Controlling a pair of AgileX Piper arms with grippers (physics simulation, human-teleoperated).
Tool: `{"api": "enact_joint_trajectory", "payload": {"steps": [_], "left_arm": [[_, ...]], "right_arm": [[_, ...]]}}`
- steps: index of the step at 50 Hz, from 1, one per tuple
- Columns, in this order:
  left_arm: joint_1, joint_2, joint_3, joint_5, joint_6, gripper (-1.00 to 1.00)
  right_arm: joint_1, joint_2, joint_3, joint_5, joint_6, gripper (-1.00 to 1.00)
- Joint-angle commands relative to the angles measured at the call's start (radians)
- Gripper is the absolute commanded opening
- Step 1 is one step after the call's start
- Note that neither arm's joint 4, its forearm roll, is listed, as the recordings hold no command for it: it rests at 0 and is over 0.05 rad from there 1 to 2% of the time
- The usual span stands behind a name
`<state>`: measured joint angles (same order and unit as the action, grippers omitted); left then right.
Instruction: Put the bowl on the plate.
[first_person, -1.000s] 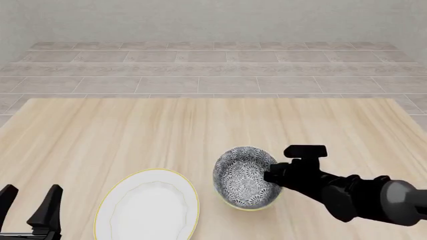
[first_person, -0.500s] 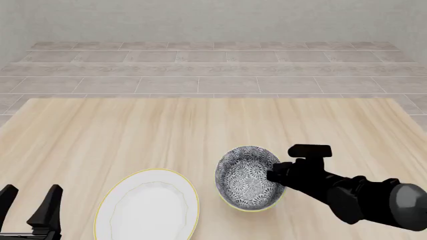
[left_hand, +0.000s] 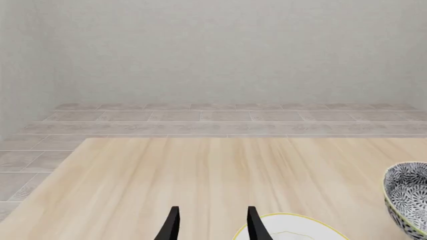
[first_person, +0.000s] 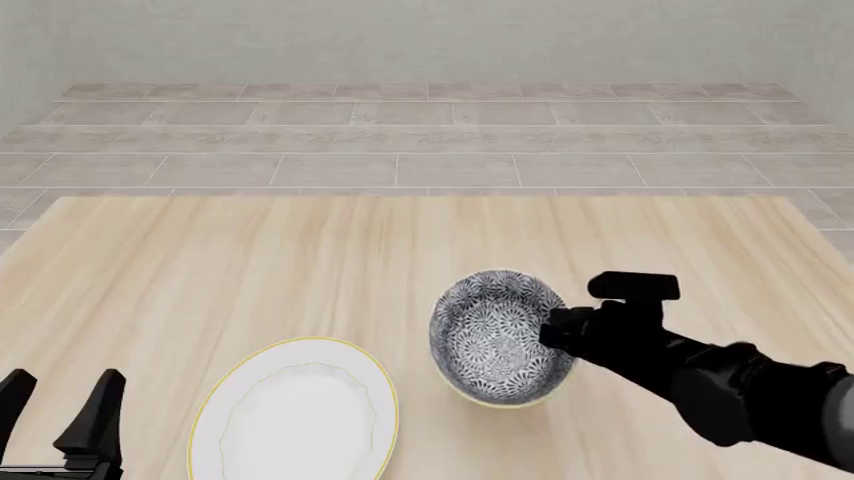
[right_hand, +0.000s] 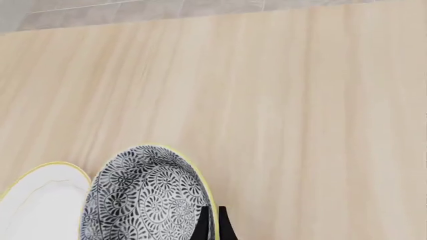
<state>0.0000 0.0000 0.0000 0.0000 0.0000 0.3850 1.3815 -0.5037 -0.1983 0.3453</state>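
Observation:
The grey-and-white patterned bowl (first_person: 497, 338) hangs tilted just right of the white plate (first_person: 294, 412), which lies flat near the table's front edge. My right gripper (first_person: 551, 334) is shut on the bowl's right rim. In the right wrist view its thin fingers (right_hand: 211, 224) pinch the rim of the bowl (right_hand: 147, 195), with the plate (right_hand: 39, 201) beside it. My left gripper (first_person: 62, 408) stands open at the front left corner, apart from both dishes. In the left wrist view the open left gripper (left_hand: 212, 227) sits close to the plate (left_hand: 300, 229), and the bowl (left_hand: 408, 194) is at the view's edge.
The light wooden table (first_person: 267, 260) stretches toward a tiled floor (first_person: 427, 140) and a grey wall behind. Nothing else stands on the table.
The right arm has risen a little and drawn slightly right, carrying the bowl by its rim. The bowl sits a bit higher and more tilted. The left gripper has not moved.

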Motion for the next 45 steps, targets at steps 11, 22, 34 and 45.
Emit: {"api": "enact_joint_trajectory", "payload": {"steps": [11,22,34,45], "left_arm": [[0.0,0.0,0.0,0.0,0.0,1.0],[0.0,0.0,0.0,0.0,0.0,1.0],[0.0,0.0,0.0,0.0,0.0,1.0],[0.0,0.0,0.0,0.0,0.0,1.0]], "right_arm": [[0.002,-0.068,-0.098,0.107,-0.003,-1.0],[0.025,-0.072,-0.167,0.161,-0.024,-1.0],[0.051,-0.057,-0.228,0.194,-0.03,-1.0],[0.085,-0.04,-0.296,0.231,-0.029,-1.0]]}}
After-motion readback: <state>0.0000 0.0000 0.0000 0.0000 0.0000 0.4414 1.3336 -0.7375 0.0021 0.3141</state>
